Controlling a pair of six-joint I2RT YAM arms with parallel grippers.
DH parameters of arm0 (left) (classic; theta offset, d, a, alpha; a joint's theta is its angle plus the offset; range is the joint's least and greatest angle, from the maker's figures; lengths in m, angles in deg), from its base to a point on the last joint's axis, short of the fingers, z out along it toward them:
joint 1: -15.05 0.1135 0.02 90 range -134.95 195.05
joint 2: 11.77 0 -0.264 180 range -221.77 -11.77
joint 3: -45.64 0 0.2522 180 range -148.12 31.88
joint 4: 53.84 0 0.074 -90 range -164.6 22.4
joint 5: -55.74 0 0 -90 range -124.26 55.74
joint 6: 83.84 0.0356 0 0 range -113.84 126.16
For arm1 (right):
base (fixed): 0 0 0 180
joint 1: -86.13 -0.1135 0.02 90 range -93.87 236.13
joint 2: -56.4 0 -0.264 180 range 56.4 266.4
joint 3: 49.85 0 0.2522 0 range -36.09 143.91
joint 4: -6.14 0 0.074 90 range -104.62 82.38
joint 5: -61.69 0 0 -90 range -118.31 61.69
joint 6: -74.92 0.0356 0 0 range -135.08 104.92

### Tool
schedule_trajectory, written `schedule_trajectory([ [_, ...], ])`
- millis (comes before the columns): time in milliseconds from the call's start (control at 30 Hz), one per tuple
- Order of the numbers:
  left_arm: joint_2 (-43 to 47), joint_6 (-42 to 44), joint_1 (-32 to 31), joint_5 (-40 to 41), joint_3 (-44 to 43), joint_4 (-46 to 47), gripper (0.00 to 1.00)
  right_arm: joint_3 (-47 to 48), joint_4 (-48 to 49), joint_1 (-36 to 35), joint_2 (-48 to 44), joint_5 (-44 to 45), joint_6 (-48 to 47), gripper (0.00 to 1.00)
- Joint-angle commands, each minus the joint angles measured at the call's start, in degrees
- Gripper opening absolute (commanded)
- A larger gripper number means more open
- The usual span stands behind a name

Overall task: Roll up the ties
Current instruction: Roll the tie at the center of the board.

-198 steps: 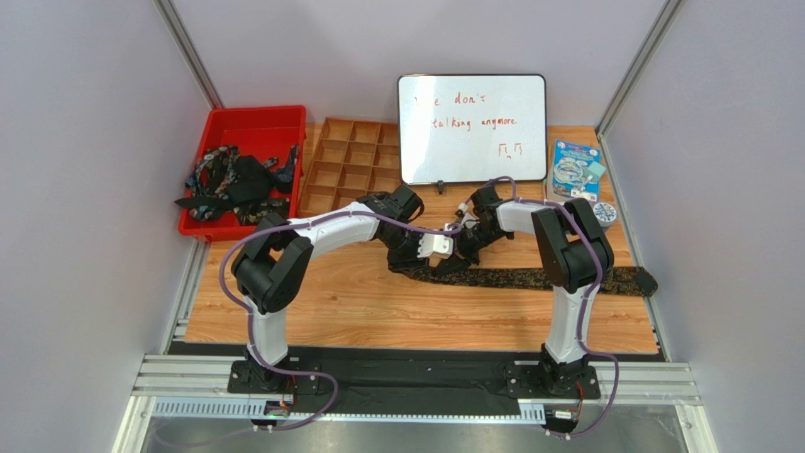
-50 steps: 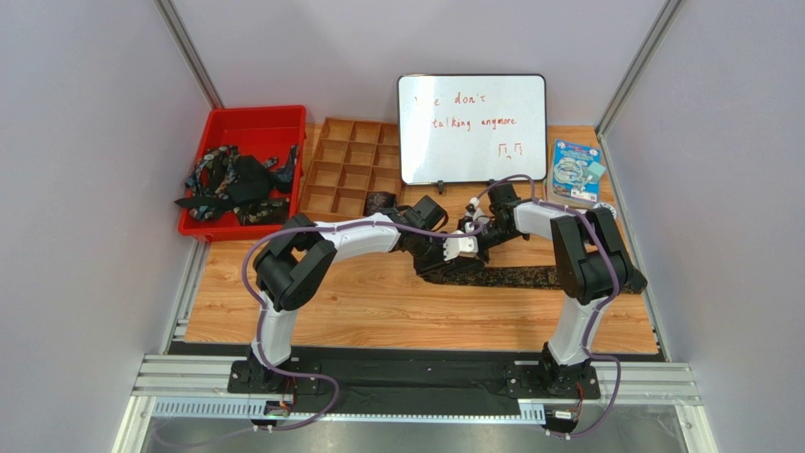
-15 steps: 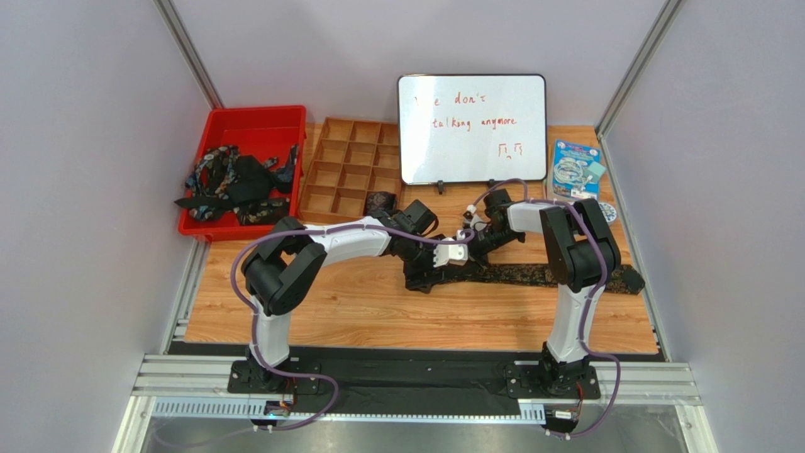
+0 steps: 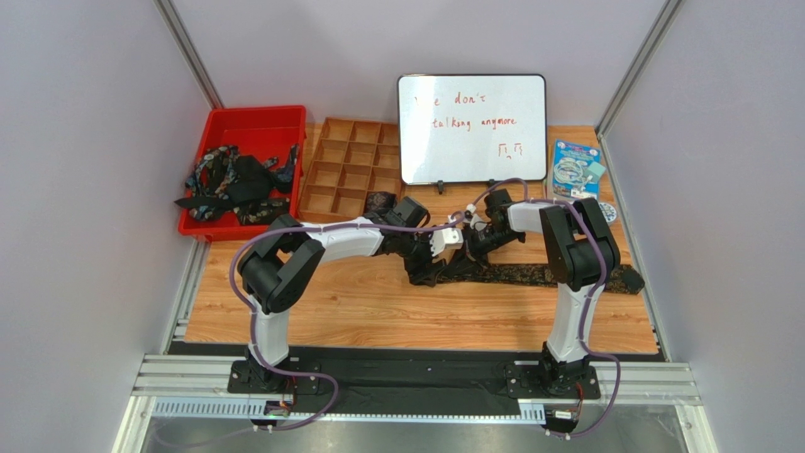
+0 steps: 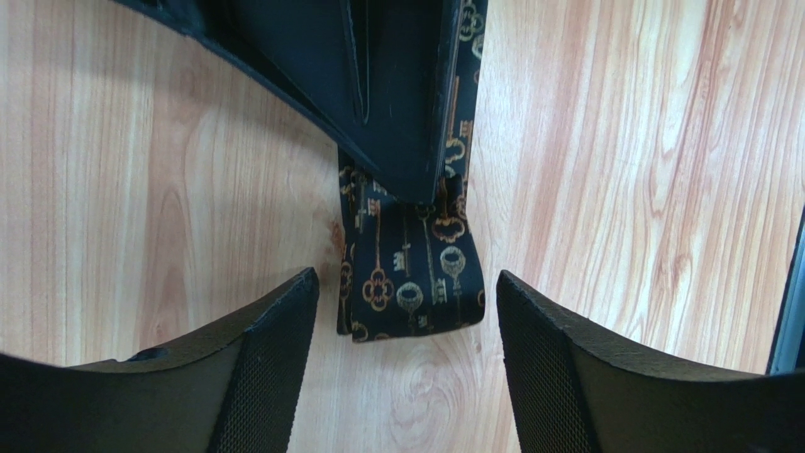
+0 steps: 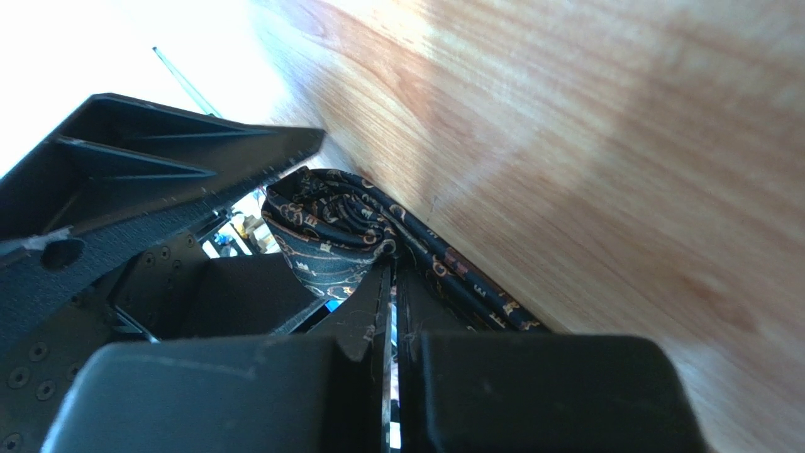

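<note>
Tie (image 4: 557, 275): lay along table (image 4: 378, 311), left end folded as starter coil. Right gripper (image 6: 390, 283): closed, tip pinned coil, likely against unrolling. Left gripper (image 5: 406, 288): spread, straddled fold, held nothing.

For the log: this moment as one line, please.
black gold-key-patterned fabric necktie: partly rolled on wooden table | left gripper: open above its folded end | right gripper: shut at coil

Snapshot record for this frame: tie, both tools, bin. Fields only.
tie: flat along the table, left end rolled into a coil
left tool: open, astride the tie, not touching it
right tool: shut, against the coil; grip on fabric unclear
red bin: loose ties inside
</note>
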Motion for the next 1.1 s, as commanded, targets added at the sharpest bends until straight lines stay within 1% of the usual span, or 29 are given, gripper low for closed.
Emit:
schedule_trajectory([
  [0,1.43,-3.73,-0.19,-4.3,2.11,7.43,0.73,-1.99,3.58,0.18,4.44,7.17,0.08,0.0],
  [33,1.25,-3.73,-0.27,-4.74,2.11,7.79,0.69,-2.08,3.76,0.18,4.7,6.56,0.69,0.0],
  [100,0.73,-3.64,-0.36,-4.4,1.76,8.23,0.64,-2.43,5.07,-0.09,5.14,5.77,1.39,0.0],
  [133,0.64,-2.95,-0.45,-3.7,1.32,7.97,0.6,-2.87,5.69,-0.17,5.06,4.46,2.09,0.0],
  [200,0.81,-1.89,-0.71,-2.99,0.97,7.27,0.55,-3.39,7.36,-0.87,4.27,3.75,3.24,0.0],
  [233,0.99,-1.1,-0.8,-2.12,0.79,6.75,0.5,-4.18,8.24,-1.05,3.83,3.22,3.85,0.0],
  [300,1.86,1.1,-0.98,-1.06,0.79,5.51,0.46,-4.63,10.26,-1.84,3.21,2.69,5.7,0.0],
  [333,2.04,1.89,-1.15,-0.1,0.62,4.81,0.42,-4.89,10.79,-2.19,3.21,2.25,6.49,0.0],
  [433,2.74,5.4,-1.94,3.15,-0.17,1.65,0.38,-5.16,12.29,-3.6,2.86,0.41,8.25,0.0],
  [500,2.74,8.21,-2.12,3.78,-0.88,-2.21,0.36,-5.33,13.25,-4.39,1.98,-0.3,9.74,0.0],
  [533,2.66,9.53,-2.12,4.39,-1.84,-3.79,0.33,-5.24,13.26,-4.74,1.02,-1.08,9.92,0.0],
  [567,2.48,10.76,-2.12,4.66,-2.28,-7.37,0.32,-4.98,12.65,-4.83,0.49,-1.35,9.49,0.0],
  [600,2.05,13.47,-2.03,5.01,-2.72,-9.15,0.31,-4.46,10.64,-4.66,-0.21,-1.53,8.0,0.03],
  [700,1.34,16.47,-2.12,6.59,-3.69,-14.52,0.28,-3.67,5.71,-2.12,-3.46,-2.67,5.36,0.13],
  [733,1.34,16.92,-2.12,5.9,-4.13,-15.23,0.27,-3.23,4.31,-0.89,-4.52,-3.98,3.09,0.16],
  [767,1.08,17.1,-2.21,5.63,-4.83,-16.54,0.27,-2.87,1.77,-0.27,-4.96,-4.6,2.11,0.21],
  [833,-0.94,16.66,-2.21,5.62,-7.72,-18.39,0.27,-2.0,0.52,0.35,-5.67,-6.62,0.26,0.25],
  [867,-1.73,16.57,-2.29,5.97,-8.6,-19.79,0.27,-1.91,-0.1,0.35,-6.02,-7.15,-0.18,0.3],
  [967,-3.76,16.49,-2.21,7.03,-10.46,-21.03,0.27,-1.55,-0.1,-0.08,-5.76,-8.13,-0.01,0.33],
  [1067,-4.46,16.4,-2.29,7.12,-11.07,-21.82,0.27,-1.99,2.96,-1.05,-5.93,-8.12,2.26,0.33],
])
